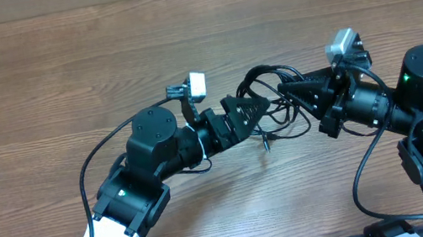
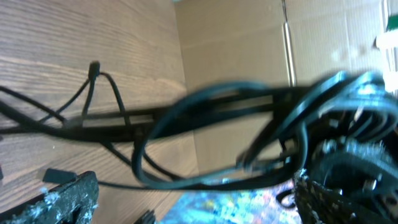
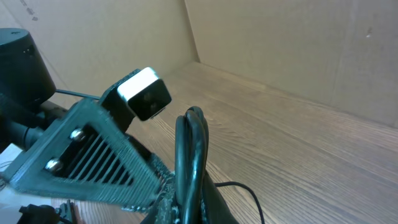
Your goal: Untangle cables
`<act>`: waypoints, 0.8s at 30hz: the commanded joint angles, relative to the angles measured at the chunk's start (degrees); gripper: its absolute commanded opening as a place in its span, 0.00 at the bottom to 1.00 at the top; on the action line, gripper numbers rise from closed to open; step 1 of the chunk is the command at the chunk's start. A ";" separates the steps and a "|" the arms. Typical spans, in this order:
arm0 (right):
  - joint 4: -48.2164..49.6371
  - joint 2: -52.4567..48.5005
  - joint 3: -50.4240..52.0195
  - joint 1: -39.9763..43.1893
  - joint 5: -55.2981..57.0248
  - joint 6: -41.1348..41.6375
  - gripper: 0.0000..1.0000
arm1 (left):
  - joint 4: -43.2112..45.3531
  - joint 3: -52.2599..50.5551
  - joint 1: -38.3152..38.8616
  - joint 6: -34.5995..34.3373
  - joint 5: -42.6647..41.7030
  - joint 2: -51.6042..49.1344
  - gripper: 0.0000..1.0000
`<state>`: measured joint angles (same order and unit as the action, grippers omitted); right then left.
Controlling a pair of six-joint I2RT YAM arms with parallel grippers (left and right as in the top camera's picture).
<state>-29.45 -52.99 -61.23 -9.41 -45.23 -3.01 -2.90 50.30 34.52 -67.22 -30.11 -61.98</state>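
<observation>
I see the cables (image 1: 264,72) bunched in the middle of the wooden surface (image 1: 179,21), between my two tools. My left tool (image 1: 257,107) stands wide, and cords cross its gap unpinched. My right tool (image 1: 287,88) is clamped tight on a loop of the cables.

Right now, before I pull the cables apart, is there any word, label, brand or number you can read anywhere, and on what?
No readable text in any view.
Dark marks on the cardboard wall, right wrist view: too small and cut off to read.
The colourful patch low in the left wrist view: blurred, no letters made out.
The cables and the table: no labels showing.
</observation>
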 commanded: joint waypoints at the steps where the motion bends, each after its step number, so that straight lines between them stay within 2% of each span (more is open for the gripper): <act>1: 0.63 0.31 -2.32 -0.28 -1.49 -0.22 0.04 | 1.55 1.29 0.24 -2.25 3.85 -0.50 0.98; 5: 0.66 0.31 -2.32 -0.28 -3.80 -0.20 0.04 | 1.95 1.29 0.39 -2.69 5.42 -1.90 0.94; 8: 0.66 0.31 -2.32 -0.28 -3.96 -0.20 0.04 | 3.10 1.29 0.50 -3.56 3.93 -3.54 0.83; 13: 0.22 0.31 -2.32 -0.28 -3.96 -0.20 0.04 | 5.64 1.29 0.55 -3.56 2.86 -5.20 0.75; 15: -0.48 0.31 -2.32 -0.28 -3.89 -0.22 0.04 | 6.45 1.29 0.55 -3.56 2.86 -5.38 0.62; 17: -0.76 0.20 -2.32 -0.28 -3.89 -0.22 0.04 | 6.62 1.29 0.55 -3.56 2.86 -5.38 0.42; 22: -1.05 0.20 -2.32 -0.28 -3.91 -0.22 0.04 | 6.60 1.29 0.55 -3.74 2.58 -5.38 0.04; 24: -1.14 0.20 -2.32 -0.28 -3.91 -0.22 0.04 | 6.62 1.29 0.55 -3.74 2.60 -5.38 0.04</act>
<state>-31.38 -53.54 -61.23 -9.41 -47.55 -3.05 4.27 50.65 35.18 -70.72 -28.49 -66.83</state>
